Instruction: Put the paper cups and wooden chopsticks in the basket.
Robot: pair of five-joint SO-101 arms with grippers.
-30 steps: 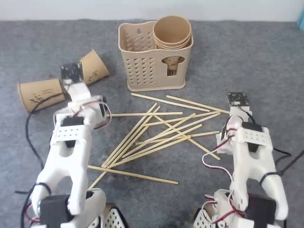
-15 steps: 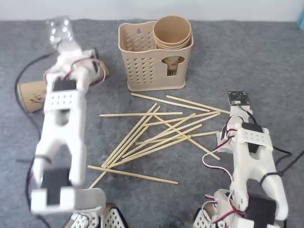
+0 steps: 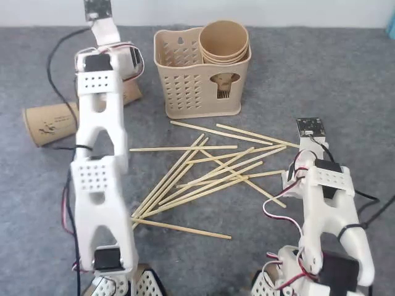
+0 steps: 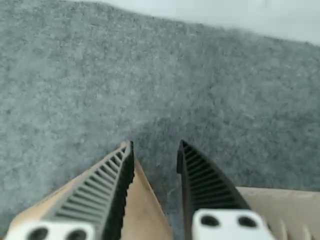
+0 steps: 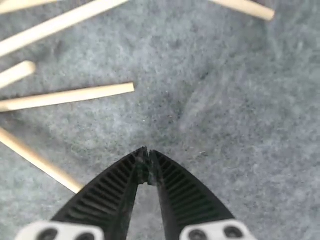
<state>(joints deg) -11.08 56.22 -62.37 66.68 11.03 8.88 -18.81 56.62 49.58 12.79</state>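
My left gripper [image 4: 155, 148] has its fingers parted by a narrow gap, and grey carpet shows between the tips. The tan wall of a paper cup [image 4: 146, 212] lies below and behind one finger. The other finger looks clear of it, so I am not clamping anything there. A corner of the basket [image 4: 287, 215] sits just beside that second finger.

Taking the table from above as a clock face, my left arm [image 3: 99, 123] stretches out to about 11 o'clock. This paper cup [image 3: 131, 92] lies on its side under the arm, near the basket's 9 o'clock side. A second paper cup [image 3: 50, 122] lies on its side at about 9 o'clock, well apart from the basket.

My right gripper [image 5: 148, 151] has its fingertips pressed together with nothing between them, low over the carpet. Wooden chopsticks [image 5: 65, 96] lie near the tips without touching them. My right arm [image 3: 327, 197] sits at about 4 o'clock.

The pile of chopsticks [image 3: 203, 169] is scattered and crossed at the centre of the table, between my two arms. The basket [image 3: 197, 92] stands upright at 12 o'clock. A stack of cups [image 3: 224, 40] is nested in its 3 o'clock compartment. All of it rests on the grey carpet [image 3: 308, 74].
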